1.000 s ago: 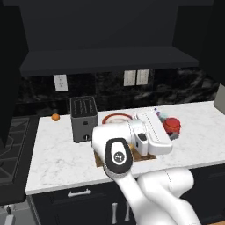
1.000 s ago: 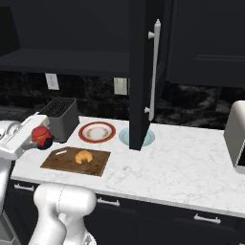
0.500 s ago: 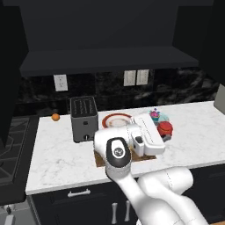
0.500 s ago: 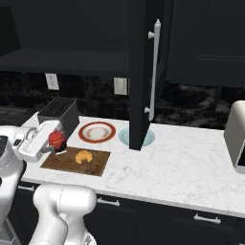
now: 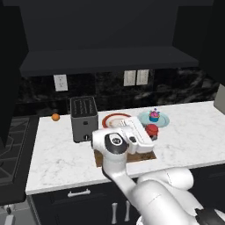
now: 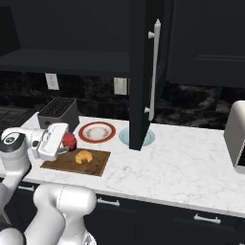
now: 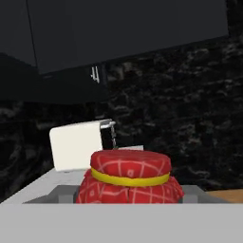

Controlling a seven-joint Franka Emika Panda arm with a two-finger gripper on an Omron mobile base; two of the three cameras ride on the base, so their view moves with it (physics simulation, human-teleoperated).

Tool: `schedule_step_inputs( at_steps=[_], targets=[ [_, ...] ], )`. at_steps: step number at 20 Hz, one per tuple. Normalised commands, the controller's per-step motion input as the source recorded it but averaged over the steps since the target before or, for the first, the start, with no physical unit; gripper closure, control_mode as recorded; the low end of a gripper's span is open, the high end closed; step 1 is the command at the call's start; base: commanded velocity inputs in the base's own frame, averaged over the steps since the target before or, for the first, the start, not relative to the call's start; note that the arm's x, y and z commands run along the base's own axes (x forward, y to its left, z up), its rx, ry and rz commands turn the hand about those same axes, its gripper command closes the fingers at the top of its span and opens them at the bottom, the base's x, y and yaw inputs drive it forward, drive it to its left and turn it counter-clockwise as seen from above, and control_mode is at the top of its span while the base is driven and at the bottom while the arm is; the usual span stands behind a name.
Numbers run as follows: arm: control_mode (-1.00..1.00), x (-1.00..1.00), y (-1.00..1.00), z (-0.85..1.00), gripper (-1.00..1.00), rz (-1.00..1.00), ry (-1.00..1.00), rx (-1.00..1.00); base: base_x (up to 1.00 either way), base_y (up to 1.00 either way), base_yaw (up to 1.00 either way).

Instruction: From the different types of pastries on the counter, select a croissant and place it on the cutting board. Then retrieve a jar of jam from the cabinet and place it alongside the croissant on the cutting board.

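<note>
My gripper (image 6: 66, 142) is shut on the jar of jam (image 6: 70, 140), a squat jar with a red cloth top and a yellow band (image 7: 130, 177). It holds the jar in the air, well above the dark-brown cutting board (image 6: 98, 165). The golden croissant (image 6: 84, 156) lies on the board. In the left base view my arm covers most of the board (image 5: 147, 156), and the jar (image 5: 152, 130) shows beside the hand. The pink-frosted cupcake (image 5: 154, 115) stands behind it.
The cupcake sits on a pale blue plate (image 5: 161, 121). A red-rimmed plate (image 6: 97, 131) and a dark toaster (image 6: 58, 113) stand behind the board. The open cabinet door (image 6: 140, 72) hangs over the counter (image 6: 182, 167). An orange fruit (image 5: 55, 117) lies far left, a white appliance (image 6: 236, 136) far right.
My gripper has lowered the jar toward the cutting board, and it is still in the air.
</note>
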Motion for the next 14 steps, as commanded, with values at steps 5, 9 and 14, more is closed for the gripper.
schedule_step_inputs(
  at_steps=[5, 9, 14],
  targets=[
    [-1.0, -0.05, 0.68, -0.45, 1.0, 0.0, 0.0, -0.2, 0.0, 0.0, 0.0],
    [-1.0, 0.2, 0.94, -0.94, 1.0, 0.0, 0.0, -0.34, 0.0, 0.0, 0.0],
    [-1.0, 0.23, 0.06, -0.18, 1.0, 0.04, 0.02, -0.01, 0.0, 0.0, 0.0]
  ],
)
